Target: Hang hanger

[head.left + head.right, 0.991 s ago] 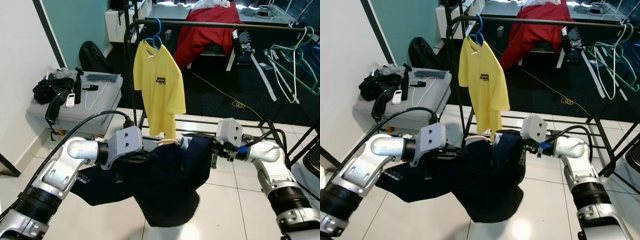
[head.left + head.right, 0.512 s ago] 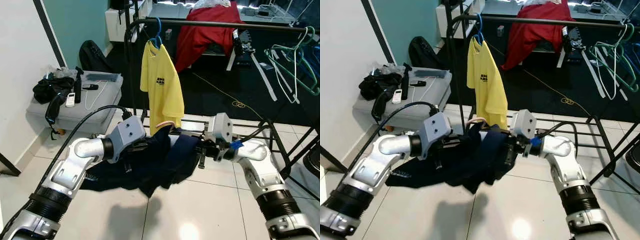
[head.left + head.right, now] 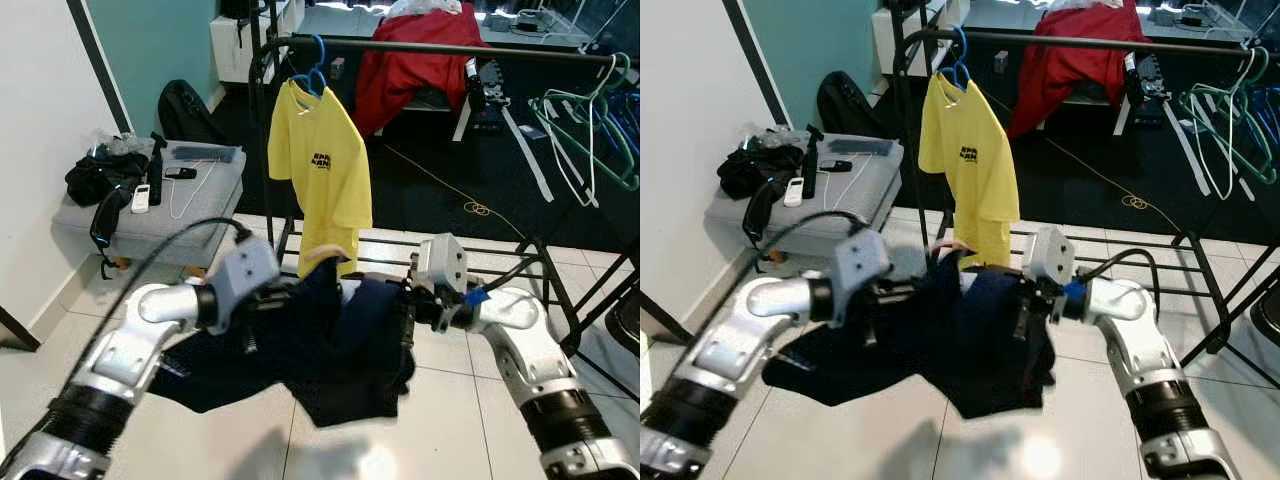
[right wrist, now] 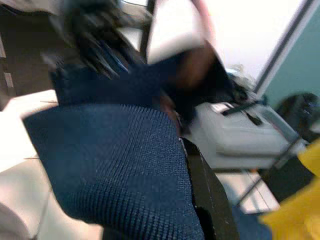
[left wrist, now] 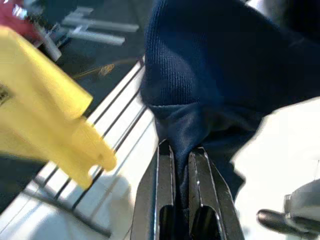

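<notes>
Two grippers carry the task's load: we hold a dark navy garment, with what looks like a pale hanger top poking out at its collar, low and in front of the black clothes rail, well below it. Our left gripper is clamped on a fold of the cloth, as the left wrist view shows. Our right gripper is buried in the fabric at the garment's other side, and its fingers are closed on the cloth.

Risk, as we judge it: the cloth sags heavily between us, so the hanger could slide out as we lift. A yellow shirt on a blue hanger hangs on the rail directly above; we could snag it or knock it off. Green hangers dangle further along the rail, to the right.
</notes>
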`<state>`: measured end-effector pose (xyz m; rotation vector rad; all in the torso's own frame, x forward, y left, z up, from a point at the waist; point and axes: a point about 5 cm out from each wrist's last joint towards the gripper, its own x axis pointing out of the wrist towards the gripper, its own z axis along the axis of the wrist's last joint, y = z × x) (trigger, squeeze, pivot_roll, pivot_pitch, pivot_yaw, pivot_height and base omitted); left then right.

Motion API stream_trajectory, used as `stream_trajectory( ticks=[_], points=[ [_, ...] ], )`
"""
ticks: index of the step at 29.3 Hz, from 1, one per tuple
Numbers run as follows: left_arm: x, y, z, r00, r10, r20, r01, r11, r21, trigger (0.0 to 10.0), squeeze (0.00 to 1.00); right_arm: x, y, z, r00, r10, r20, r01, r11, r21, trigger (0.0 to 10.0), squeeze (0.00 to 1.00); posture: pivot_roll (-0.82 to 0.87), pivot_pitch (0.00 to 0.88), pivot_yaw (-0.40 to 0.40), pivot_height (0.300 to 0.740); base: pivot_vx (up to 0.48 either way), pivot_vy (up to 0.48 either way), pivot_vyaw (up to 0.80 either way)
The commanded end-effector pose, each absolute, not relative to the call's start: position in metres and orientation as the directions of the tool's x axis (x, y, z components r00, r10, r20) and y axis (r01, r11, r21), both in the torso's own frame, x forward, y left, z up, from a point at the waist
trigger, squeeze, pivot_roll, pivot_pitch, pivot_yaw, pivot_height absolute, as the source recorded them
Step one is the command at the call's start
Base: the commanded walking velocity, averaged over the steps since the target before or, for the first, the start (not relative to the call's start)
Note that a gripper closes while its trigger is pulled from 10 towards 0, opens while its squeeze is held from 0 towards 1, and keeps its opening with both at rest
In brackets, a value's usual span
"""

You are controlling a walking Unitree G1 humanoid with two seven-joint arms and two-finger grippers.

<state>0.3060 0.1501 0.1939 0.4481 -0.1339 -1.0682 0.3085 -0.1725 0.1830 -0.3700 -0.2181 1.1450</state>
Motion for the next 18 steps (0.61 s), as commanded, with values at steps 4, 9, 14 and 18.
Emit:
stream_trajectory(
  ticks=[4, 9, 14, 18],
  points=[
    [0.291, 0.153, 0.197, 0.405, -0.909, -0.095, 0.859, 0.343, 0.379, 0.0, 0.00, 0.308, -0.186, 0.188, 0.440, 0.898, -0.021, -0.829, 0.396, -0.395, 0.0, 0.00, -0.06, 0.118, 0.004, 0.740, 0.000, 0.000, 0.00],
    [0.292, 0.157, 0.194, 0.412, -0.903, -0.120, 0.859, 0.341, 0.382, 0.0, 0.00, 0.304, -0.186, 0.187, 0.415, 0.909, -0.046, -0.843, 0.366, -0.394, 0.0, 0.00, -0.06, 0.116, 0.002, 0.740, 0.000, 0.000, 0.00],
    [0.284, 0.162, 0.194, 0.344, -0.927, -0.148, 0.896, 0.277, 0.346, 0.0, 0.00, 0.304, -0.194, 0.188, 0.415, 0.906, -0.085, -0.844, 0.349, -0.407, 0.0, 0.00, -0.06, 0.118, 0.007, 0.740, 0.000, 0.000, 0.00],
    [0.281, 0.157, 0.192, 0.322, -0.937, -0.137, 0.907, 0.264, 0.328, 0.0, 0.00, 0.303, -0.194, 0.189, 0.416, 0.905, -0.083, -0.842, 0.349, -0.412, 0.0, 0.00, -0.04, 0.116, 0.004, 0.740, 0.000, 0.000, 0.00]
  ],
)
